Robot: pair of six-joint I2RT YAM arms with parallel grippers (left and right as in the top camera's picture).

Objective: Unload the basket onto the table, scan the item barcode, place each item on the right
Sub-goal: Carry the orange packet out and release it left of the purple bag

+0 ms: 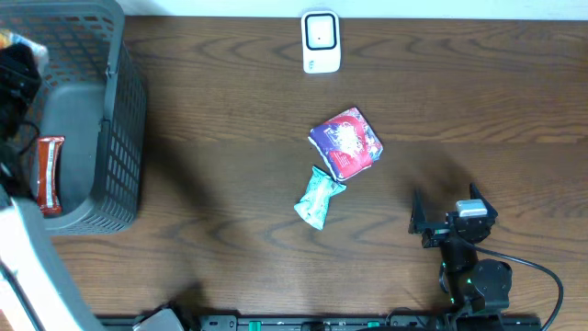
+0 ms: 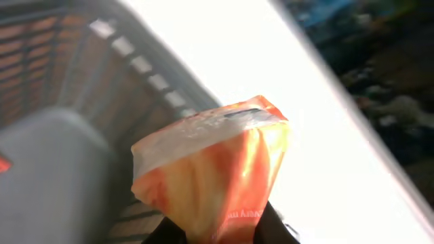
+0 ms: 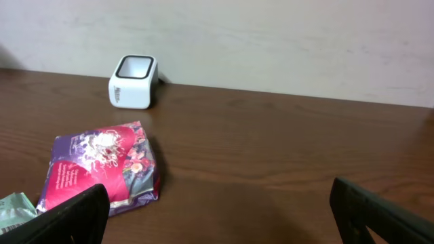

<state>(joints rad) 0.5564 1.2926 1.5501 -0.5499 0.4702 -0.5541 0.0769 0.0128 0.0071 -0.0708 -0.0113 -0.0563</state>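
Left gripper (image 2: 224, 234) pinched orange packet (image 2: 210, 169) by near end, long axis pointing out from jaws, sealed edge outermost; right gripper (image 3: 218, 196) spread wide

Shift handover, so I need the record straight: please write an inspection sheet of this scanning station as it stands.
Surface: brown wooden table.
Job's things: white barcode scanner at the far edge; orange packet in the left gripper.
Clutter: purple packet and green packet mid-table; gray basket holding a red packet.
Grippers: left shut on the orange packet above the basket; right gripper open, empty.
Cables: black cable by the right arm.
Surroundings: pale wall behind the table.
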